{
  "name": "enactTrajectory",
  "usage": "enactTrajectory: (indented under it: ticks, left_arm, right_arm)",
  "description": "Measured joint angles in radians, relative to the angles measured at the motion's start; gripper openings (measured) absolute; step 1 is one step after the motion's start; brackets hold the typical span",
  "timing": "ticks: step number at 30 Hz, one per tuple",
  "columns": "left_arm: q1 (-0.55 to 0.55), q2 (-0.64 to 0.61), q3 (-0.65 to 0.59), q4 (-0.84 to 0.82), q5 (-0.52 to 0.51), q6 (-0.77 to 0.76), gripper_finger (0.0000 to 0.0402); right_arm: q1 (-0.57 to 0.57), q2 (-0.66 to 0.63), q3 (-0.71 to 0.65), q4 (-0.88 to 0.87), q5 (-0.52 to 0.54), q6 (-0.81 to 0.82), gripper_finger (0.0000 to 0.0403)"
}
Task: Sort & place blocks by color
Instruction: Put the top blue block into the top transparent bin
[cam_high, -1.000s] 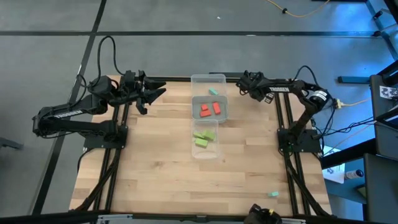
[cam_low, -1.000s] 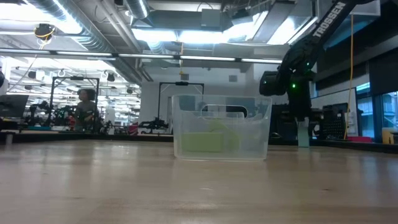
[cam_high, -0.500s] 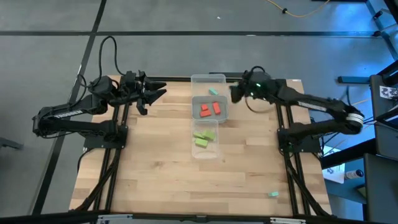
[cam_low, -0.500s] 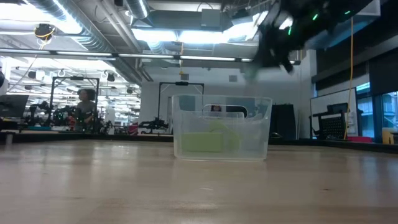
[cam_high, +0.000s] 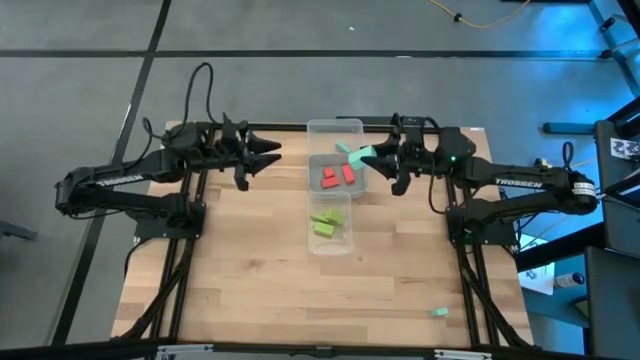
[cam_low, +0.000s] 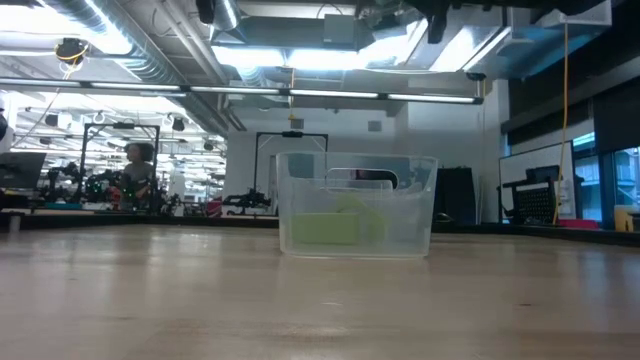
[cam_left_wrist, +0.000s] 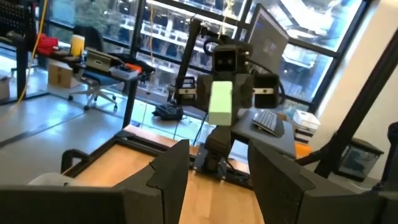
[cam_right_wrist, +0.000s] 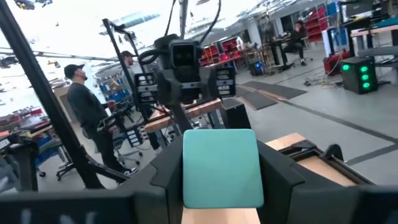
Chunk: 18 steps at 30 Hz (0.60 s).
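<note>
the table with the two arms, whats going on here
Blocks are being sorted by colour into a row of clear trays at the table's middle. The right arm's tool holds a mint block up beside the trays, near the far one that already has a mint block. The middle tray holds red blocks, the near one lime blocks. One mint block lies at the table's near right edge. The left tool is open, holding nothing, on the trays' other side.
</note>
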Motion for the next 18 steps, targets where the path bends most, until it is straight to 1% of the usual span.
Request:
enactTrajectory:
  ticks: [13, 15, 18]
  left_arm:
    - [-0.016, -0.004, 0.0, 0.022, -0.001, -0.001, 0.0157]
    - [-0.016, -0.004, 0.0, 0.025, -0.001, -0.001, 0.0157]
    - [-0.016, -0.004, 0.0, 0.025, -0.003, -0.001, 0.0157]
  right_arm:
    - [0.001, 0.001, 0.001, -0.001, 0.001, -0.007, 0.0135]
    - [0.001, 0.007, 0.002, 0.0, 0.02, -0.007, 0.0135]
    - [0.001, 0.036, 0.007, -0.01, 0.117, -0.005, 0.0135]
